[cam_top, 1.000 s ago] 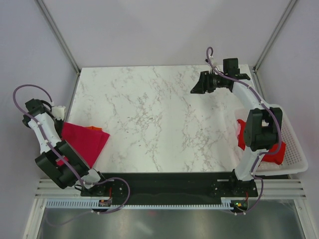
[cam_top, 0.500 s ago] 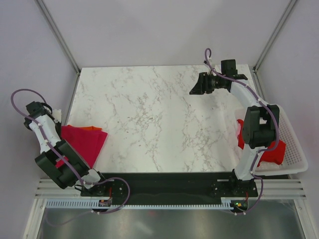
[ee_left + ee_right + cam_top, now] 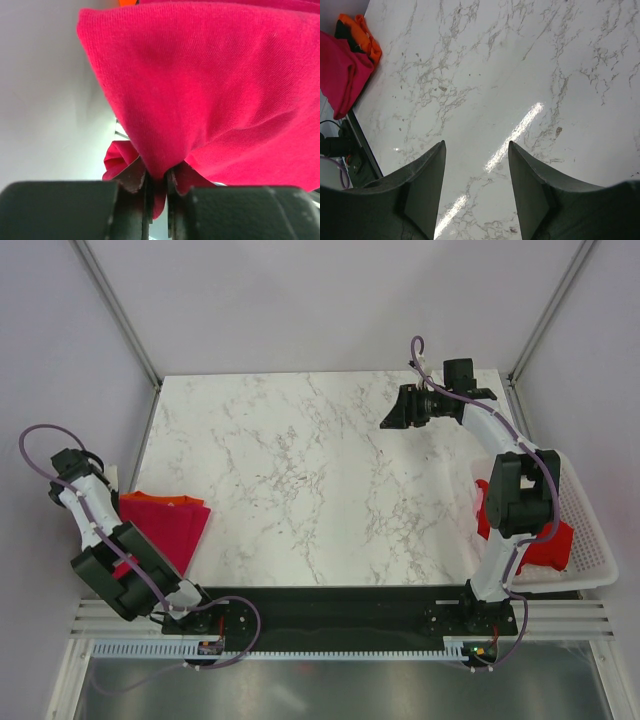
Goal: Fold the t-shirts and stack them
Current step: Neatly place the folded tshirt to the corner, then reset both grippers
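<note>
Left wrist — crimson-pink t-shirt [image 3: 210, 90] fold clamped tight in the left end effector [image 3: 158, 182]

The pink shirt [image 3: 165, 528] lies on the table [image 3: 300, 460] just beside the left arm [image 3: 88, 512]. The right gripper [image 3: 390, 415] hangs far away. A red shirt [image 3: 550, 545] fills the basket [image 3: 598, 558] by the right arm [image 3: 500, 430].

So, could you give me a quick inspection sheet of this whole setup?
Surface: white marbled table.
Job's things: crimson-pink t-shirt at the left edge, an orange t-shirt peeking out beside it; red t-shirt in the white basket, right.
Clutter: nothing seen.
Grippers: left gripper pinches the crimson-pink t-shirt; right gripper open above the table.
Cables: purple cables looping along both arms.
Surroundings: grey walls, metal frame posts.
</note>
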You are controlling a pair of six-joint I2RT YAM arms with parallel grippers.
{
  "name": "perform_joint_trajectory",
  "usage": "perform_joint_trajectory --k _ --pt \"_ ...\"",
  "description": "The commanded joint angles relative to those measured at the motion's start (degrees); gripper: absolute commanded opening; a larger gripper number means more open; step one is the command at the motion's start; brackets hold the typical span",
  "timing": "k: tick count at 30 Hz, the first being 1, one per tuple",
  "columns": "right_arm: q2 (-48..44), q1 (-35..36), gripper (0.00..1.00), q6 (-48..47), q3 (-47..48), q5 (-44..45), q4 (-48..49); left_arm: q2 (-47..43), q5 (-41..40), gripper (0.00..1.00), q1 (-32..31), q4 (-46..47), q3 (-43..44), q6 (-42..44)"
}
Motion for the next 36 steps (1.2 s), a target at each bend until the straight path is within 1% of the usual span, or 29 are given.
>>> perform_joint_trajectory --k 1,3,4,5,7,8,9,10,11,12,13,14,15,16,17,18,19,20,21,22,23,24,26,27,28,29,31,34,36 --pt "0.2 0.3 0.61 -0.5 1.7 -1.1 1.2 -3.8 -4.4 0.22 0.6 2.2 -0.5 -2.1" --pt "-0.2 0.4 0.61 -0.5 1.7 -0.5 1.3 -4.6 -4.8 0.29 0.5 1.8 0.1 -2.7" --pt "-0.3 0.3 0.61 -0.5 1.7 -0.3 1.2 -5.0 -4.2 0.42 0.5 0.7 1.5 -2.6" --pt "-0.5 0.3 0.61 -0.6 1.7 0.1 1.2 -6.4 -3.3 0.46 0.0 0.1 2.6 -2.6" --pt "-1.6 0.3 0.63 -1.5 1.7 2.1 1.2 -8.6 2.7 0.53 -0.6 -0.3 6.7 -2.9" --pt "-2.7 0.3 0.64 -1.9 1.7 2.8 1.4 -11.2 4.9 0.61 -1.7 -0.2 8.1 -3.2" --pt "-3.2 0.3 0.65 -2.5 1.7 3.6 1.3 -12.0 9.7 0.66 -2.6 -0.3 9.6 -3.2" --pt "-3.8 0.3 0.69 -3.4 1.7 4.2 1.5 -12.7 10.9 0.75 -3.8 -0.2 12.2 -3.6" --pt "-5.0 0.4 0.70 -3.6 1.7 5.7 1.8 -13.0 12.3 0.82 -6.9 -0.5 13.6 -4.2" --pt "-5.5 0.3 0.72 -3.8 1.5 6.4 2.1 -12.9 15.4 0.84 -8.4 -0.7 14.9 -5.7" --pt "-6.2 0.3 0.81 -3.9 1.2 7.3 3.3 -12.7 16.3 0.84 -10.0 -0.8 17.2 -7.1" --pt "-7.6 0.3 0.92 -3.4 0.2 9.5 4.4 -12.3 17.4 0.86 -13.1 -0.8 18.1 -8.3" --pt "-8.3 0.3 0.98 -3.1 -0.4 10.5 6.6 -11.3 18.7 0.91 -14.9 -0.7 18.9 -10.9" --pt "-9.2 0.4 0.98 -2.7 -2.0 11.8 7.8 -10.6 18.9 0.97 -16.7 -0.7 20.1 -12.4" --pt "-10.7 0.6 0.98 -1.6 -2.9 14.2 9.1 -9.6 19.1 0.97 -20.7 -0.6 20.6 -13.9" --pt "-11.5 0.7 0.98 -1.2 -3.8 16.0 11.7 -7.8 20.3 0.97 -22.5 -0.6 21.1 -16.4" --pt "-12.1 1.2 0.98 -0.9 -5.1 17.6 12.6 -6.6 21.7 1.00 -23.9 -0.4 21.9 -17.4" --pt "-12.9 1.5 0.98 -0.7 -5.4 20.0 13.3 -5.4 23.3 1.00 -25.6 -0.1 22.4 -18.3" --pt "-13.2 1.9 0.98 -0.6 -5.6 21.8 13.8 -4.1 27.1 1.00 -26.1 0.1 23.2 -19.6" --pt "-13.3 3.6 0.98 -0.5 -5.6 24.4 14.1 -1.2 28.6 1.00 -27.4 0.1 25.0 -20.2" --pt "-13.4 4.6 0.98 -0.1 -5.6 28.6 14.1 0.2 29.9 1.00 -28.2 0.1 26.0 -20.3" --pt "-13.2 5.7 0.98 0.0 -5.4 36.0 13.8 1.8 32.0 1.00 -29.1 0.1 27.1 -20.3" --pt "-12.6 8.7 0.98 2.3 -4.9 44.3 13.5 6.5 33.0 1.00 -31.7 0.1 31.0 -20.2" --pt "-12.5 9.6 0.98 2.9 -4.9 51.0 13.4 7.9 33.9 1.00 -32.3 0.1 32.4 -19.7" --pt "-12.1 11.3 0.98 3.0 -4.8 53.3 13.4 9.2 34.3 1.00 -33.6 0.3 35.5 -19.7" --pt "-11.7 11.9 0.98 2.8 -4.8 55.3 13.4 12.2 34.8 1.00 -34.1 0.4 37.1 -19.5" --pt "-11.5 13.3 0.98 1.4 -5.1 57.8 13.6 14.7 35.0 1.00 -35.3 0.2 41.8 -19.5" --pt "-10.1 14.6 0.98 0.6 -4.6 59.7 12.7 18.6 34.2 1.00 -36.6 0.3 46.4 -19.4" --pt "-9.3 15.0 0.98 -0.6 -3.0 61.0 9.3 20.2 34.0 1.00 -37.3 0.3 48.0 -19.1"
